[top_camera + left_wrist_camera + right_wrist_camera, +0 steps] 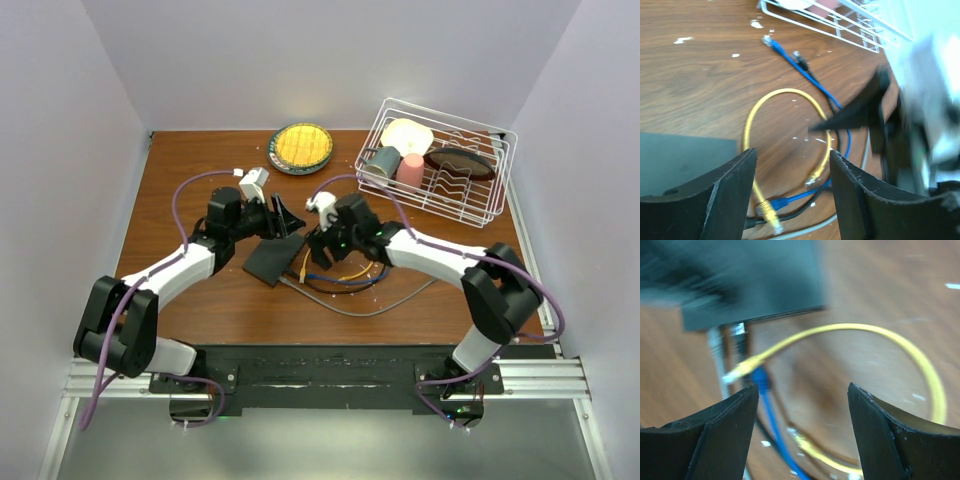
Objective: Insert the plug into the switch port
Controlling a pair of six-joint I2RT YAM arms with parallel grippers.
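Left gripper (790, 165) and right gripper (802, 400) gape empty; wire rack (450, 205) holds pink cup (411, 170) and grey cup (380, 163).

The left tool (790, 155) is being held low over the brown bench (695, 85) with its two dark fingers (715, 200) standing apart, and a corner of the flat black box (680, 155) is being shown just beside the left finger. Through the gap a yellow cable (752, 120) is being seen lying in a loop, its yellow plug (771, 217) resting loose beside a blue plug (779, 202). A blue cable (805, 75) is being seen running up toward a white wire rack (840, 22), and the right tool (867, 117) is being shown blurred at the right.
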